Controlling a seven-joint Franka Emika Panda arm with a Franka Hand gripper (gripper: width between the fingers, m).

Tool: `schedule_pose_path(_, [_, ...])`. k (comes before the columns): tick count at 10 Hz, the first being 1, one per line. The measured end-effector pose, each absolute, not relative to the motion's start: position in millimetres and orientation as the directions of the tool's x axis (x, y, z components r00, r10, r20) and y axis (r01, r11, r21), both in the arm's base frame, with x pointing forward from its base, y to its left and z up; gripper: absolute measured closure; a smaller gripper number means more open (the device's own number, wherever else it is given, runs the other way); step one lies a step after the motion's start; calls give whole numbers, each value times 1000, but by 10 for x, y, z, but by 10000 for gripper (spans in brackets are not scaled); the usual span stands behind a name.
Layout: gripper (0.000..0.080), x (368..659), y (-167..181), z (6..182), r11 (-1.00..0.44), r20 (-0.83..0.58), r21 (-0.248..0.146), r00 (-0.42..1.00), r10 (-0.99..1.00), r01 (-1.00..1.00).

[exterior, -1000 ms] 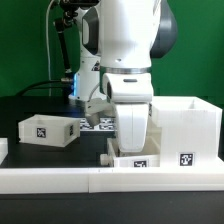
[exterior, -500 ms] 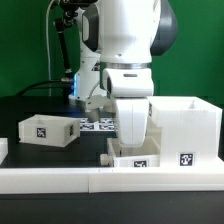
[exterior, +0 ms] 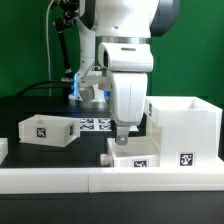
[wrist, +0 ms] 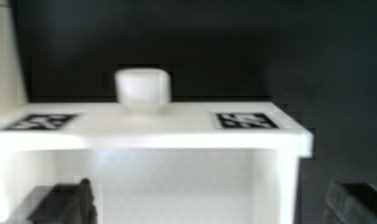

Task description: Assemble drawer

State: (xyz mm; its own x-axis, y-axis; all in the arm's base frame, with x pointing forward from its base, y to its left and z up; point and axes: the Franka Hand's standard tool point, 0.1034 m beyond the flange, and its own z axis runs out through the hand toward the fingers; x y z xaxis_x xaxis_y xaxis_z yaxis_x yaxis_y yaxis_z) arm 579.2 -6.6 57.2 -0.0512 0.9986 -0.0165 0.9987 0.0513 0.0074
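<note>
A small white drawer box (exterior: 133,156) with a marker tag stands at the front centre, against the white front rail. My gripper (exterior: 122,136) hangs just above it, near its left end in the exterior view. In the wrist view the box (wrist: 167,150) fills the space below me, with two tags on its top edge and a round white knob (wrist: 140,88) beyond. My dark fingertips (wrist: 60,200) sit far apart, the left one over the inside of the box and the right one past its right wall, so the gripper (wrist: 206,203) is open and holds nothing. The large white drawer housing (exterior: 186,122) stands to the exterior view's right.
Another small white tagged box (exterior: 47,130) stands at the exterior view's left. The marker board (exterior: 95,125) lies behind, in the middle of the black table. A white rail (exterior: 90,179) runs along the front edge. A stand with a blue light is at the back.
The arm has risen and shifted slightly to the exterior view's left. The fingers, which were down inside the small drawer box, are now above it.
</note>
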Motion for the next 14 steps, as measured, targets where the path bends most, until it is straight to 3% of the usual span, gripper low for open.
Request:
schedule_pose_path(2, [150, 5947, -267, 673, 91, -26, 5, -91, 996, 996])
schedule_pose_path(6, [150, 5955, -332, 661, 94, -18, 7, -94, 995, 996])
schedule_pose_path(9, [150, 5901, -529, 485, 114, 91, -13, -112, 990, 993])
schedule_pose_path(14, [150, 6005, -615, 390, 113, 237, -32, -102, 966, 993])
